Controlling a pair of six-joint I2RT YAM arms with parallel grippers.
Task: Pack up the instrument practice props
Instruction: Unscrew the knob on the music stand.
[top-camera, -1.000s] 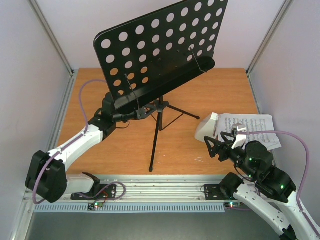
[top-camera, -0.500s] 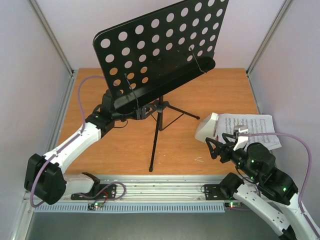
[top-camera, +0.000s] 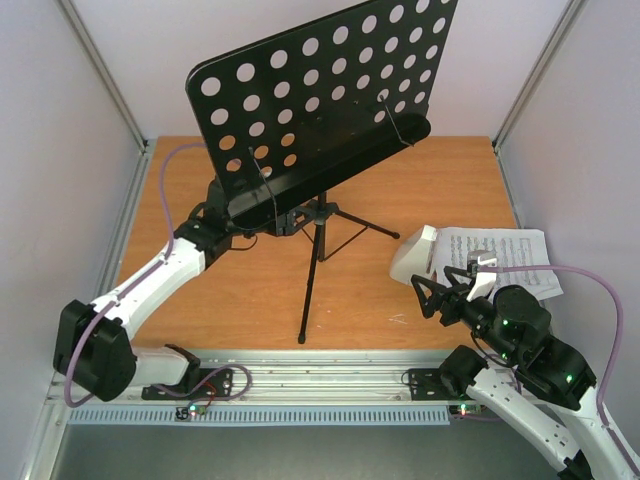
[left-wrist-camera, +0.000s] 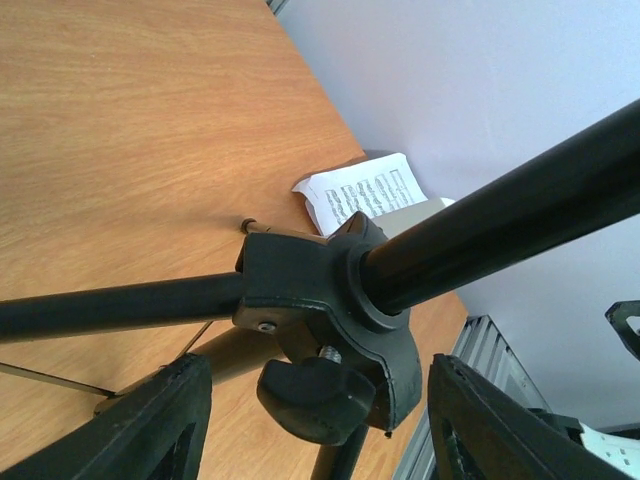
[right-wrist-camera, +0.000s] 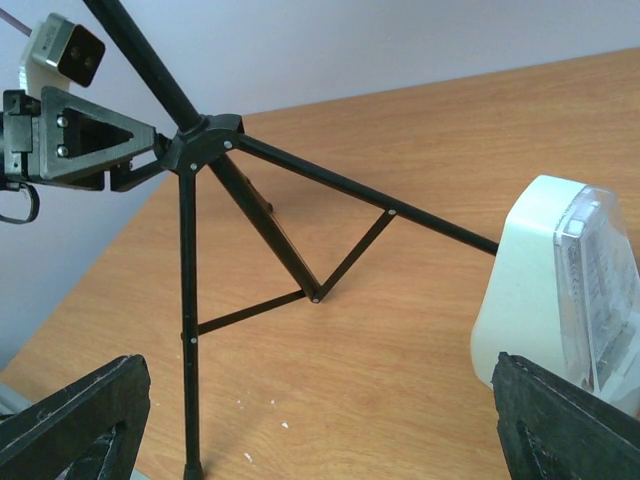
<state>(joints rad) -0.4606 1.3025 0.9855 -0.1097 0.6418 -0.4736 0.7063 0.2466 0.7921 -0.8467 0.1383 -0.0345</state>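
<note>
The black music stand stands on its tripod mid-table, its round-holed desk tilted. My left gripper is open under the desk ledge. In the left wrist view its fingers flank the stand's clamp knob without touching it. The white metronome stands at the right on the edge of the sheet of music. My right gripper is open and empty, just in front of the metronome, facing the tripod legs.
Grey walls and metal corner posts enclose the wooden table. A metal rail runs along the near edge by the arm bases. The tripod's front foot stands near that rail.
My left arm has stayed nearly in place, opening its gripper wider around the stand's hub. My right gripper stays put.
</note>
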